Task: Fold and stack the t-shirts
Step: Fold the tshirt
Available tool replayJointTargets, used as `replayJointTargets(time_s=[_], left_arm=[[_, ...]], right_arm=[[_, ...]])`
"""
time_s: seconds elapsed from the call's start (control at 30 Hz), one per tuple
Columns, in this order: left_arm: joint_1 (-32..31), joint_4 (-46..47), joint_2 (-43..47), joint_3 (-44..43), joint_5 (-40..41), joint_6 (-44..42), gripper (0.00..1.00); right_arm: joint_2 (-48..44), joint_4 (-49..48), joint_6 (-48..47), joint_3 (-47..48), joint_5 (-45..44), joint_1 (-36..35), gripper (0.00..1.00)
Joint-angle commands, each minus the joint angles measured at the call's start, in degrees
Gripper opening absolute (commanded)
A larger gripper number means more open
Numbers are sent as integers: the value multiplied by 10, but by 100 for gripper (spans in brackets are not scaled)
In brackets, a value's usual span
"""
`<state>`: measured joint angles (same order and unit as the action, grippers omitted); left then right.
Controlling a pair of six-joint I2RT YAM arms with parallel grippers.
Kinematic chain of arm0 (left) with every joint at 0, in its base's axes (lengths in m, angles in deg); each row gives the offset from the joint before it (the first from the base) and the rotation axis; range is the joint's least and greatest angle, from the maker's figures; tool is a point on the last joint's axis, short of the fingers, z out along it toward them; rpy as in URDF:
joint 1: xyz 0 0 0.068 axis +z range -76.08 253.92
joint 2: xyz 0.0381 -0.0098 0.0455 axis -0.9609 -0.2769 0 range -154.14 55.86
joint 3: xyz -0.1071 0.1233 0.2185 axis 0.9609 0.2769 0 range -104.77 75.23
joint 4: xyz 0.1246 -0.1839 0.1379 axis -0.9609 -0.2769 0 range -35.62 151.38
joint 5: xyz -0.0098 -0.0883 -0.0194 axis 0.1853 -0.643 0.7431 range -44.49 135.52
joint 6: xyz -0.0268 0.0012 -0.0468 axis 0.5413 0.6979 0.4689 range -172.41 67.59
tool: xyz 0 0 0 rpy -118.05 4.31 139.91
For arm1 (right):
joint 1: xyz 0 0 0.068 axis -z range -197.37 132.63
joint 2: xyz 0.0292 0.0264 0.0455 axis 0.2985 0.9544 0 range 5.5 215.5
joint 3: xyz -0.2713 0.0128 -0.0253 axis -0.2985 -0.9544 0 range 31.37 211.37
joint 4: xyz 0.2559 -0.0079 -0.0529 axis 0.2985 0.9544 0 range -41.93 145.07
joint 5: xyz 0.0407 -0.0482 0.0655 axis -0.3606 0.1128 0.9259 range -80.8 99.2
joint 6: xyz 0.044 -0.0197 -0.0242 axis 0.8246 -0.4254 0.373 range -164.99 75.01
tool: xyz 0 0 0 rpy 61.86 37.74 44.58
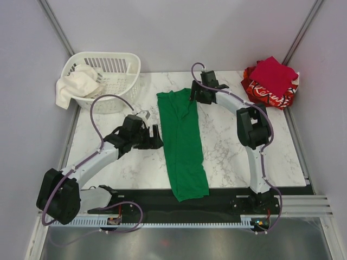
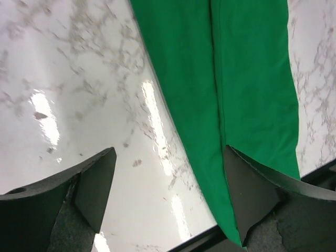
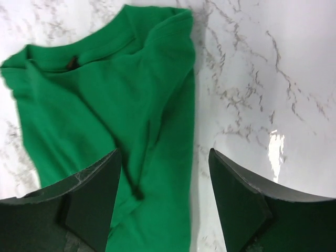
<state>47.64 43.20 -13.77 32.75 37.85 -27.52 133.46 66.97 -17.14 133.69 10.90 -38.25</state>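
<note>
Laid lengthwise down the middle of the top view, upper centre to lower centre: green t-shirt (image 1: 183, 146), folded into a long narrow strip on the marble table (image 1: 233, 157), collar at the far end, hem reaching the dark strip at the near edge.

At mid-left of the strip, just beside its left edge: left gripper (image 1: 156, 136), jaws spread wide, nothing held. Wrist view: one finger over bare marble, the other over the cloth's edge.

At the collar end, upper centre: right gripper (image 1: 192, 95), jaws also wide apart and empty, straddling the shirt's side edge by the folded-in sleeve.

Likely trouble from here:
- Pinching only the top layer, so that the lengthwise fold falls open on lifting.
- Closing on a thin margin of cloth at the edge, with a slip partway through the next fold.
- Lifting unevenly from two separate points, skewing the strip or bunching the collar.
- Catching the hem on the near edge.

Counted: three t-shirts, namely the green one, a crimson shirt (image 1: 274, 73) at upper right resting on a red printed shirt (image 1: 265, 95); two grippers; one white slatted basket (image 1: 116, 59) at upper left; one white cloth (image 1: 76, 84) draped over its rim.
</note>
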Motion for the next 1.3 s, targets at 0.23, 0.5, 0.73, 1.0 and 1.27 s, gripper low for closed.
replayJointTargets(time_s=[0.23, 0.5, 0.73, 1.0, 1.27], left_arm=[[-92, 44, 59, 51, 47, 106, 84], [-97, 44, 51, 75, 57, 107, 82], [-104, 44, 22, 71, 63, 108, 80], [-139, 44, -9, 38, 61, 134, 77], [-193, 45, -54, 22, 92, 189, 68]], right_arm=[[83, -4, -39, 97, 32, 1, 62], [152, -7, -18, 159, -8, 23, 20], [212, -6, 47, 265, -73, 60, 8], [198, 1, 15, 288, -62, 68, 80], [-110, 5, -26, 29, -120, 67, 86]])
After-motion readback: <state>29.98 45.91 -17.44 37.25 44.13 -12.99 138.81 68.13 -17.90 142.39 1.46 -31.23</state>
